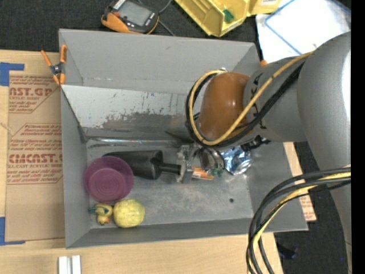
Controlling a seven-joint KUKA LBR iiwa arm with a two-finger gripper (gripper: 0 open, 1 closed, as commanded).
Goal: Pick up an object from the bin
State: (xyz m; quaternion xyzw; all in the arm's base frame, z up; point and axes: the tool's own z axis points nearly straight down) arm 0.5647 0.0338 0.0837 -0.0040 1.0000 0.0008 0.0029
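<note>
Camera view shows you the gripper low over the middle of the bin floor, under the orange wrist cover of the arm. You cannot tell whether it is spread or closed, because its tip is too cluttered.

The nearest thing is a black cylinder lying on its side. Its thin end points right and comes just beside the gripper; whether they touch, you cannot tell. A purple cup sits against the cylinder's left end, near the left wall. Below the cup, at the front edge, lie a yellow ball and a small yellow-green toy. A crumpled silver wrapper lies right of the gripper, near the right wall.

You have open floor from the gripper toward the front right corner.
</note>
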